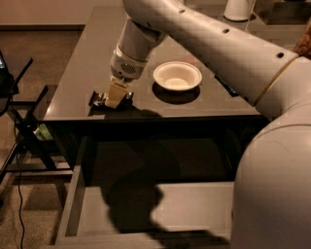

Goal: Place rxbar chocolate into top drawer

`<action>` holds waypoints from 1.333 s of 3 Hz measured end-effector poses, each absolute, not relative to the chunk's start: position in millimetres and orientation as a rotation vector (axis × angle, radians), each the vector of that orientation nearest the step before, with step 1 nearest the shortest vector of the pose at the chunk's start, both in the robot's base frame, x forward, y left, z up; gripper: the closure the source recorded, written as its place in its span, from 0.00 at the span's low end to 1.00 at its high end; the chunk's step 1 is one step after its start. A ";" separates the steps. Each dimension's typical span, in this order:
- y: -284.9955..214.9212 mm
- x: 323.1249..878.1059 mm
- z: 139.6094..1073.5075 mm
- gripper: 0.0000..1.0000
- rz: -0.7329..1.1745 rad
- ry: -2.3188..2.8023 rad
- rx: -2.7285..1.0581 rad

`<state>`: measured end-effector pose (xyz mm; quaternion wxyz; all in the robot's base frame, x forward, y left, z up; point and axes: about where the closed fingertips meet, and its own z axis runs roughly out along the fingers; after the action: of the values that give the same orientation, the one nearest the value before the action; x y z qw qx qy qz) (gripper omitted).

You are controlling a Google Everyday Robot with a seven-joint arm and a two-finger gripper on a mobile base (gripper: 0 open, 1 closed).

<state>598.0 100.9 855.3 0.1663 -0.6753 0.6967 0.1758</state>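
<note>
The rxbar chocolate (98, 99), a small dark flat bar, lies near the desk's front left edge. My gripper (115, 96) is down on it from above, closed around its middle, and the bar's ends stick out on either side. The arm reaches in from the upper right. The top drawer (204, 204) stands pulled open below the desk's front edge. Its pale grey bottom is bare, partly under the arm's shadow, and its right part is hidden by my own body.
A white bowl (177, 76) sits on the dark desk (82, 58) right of the gripper. A dark flat item (226, 85) lies further right. A white object (238, 8) stands at the back. A black metal stand (24, 121) and cable are left of the desk.
</note>
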 end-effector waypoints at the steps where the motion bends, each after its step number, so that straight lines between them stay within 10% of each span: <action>1: 92.6 577.1 866.3 1.00 0.490 2.003 -1.905; 4: 55.1 480.5 848.8 1.00 0.523 2.095 -1.747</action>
<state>480.5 55.1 848.8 0.1809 -0.6186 0.7418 0.1853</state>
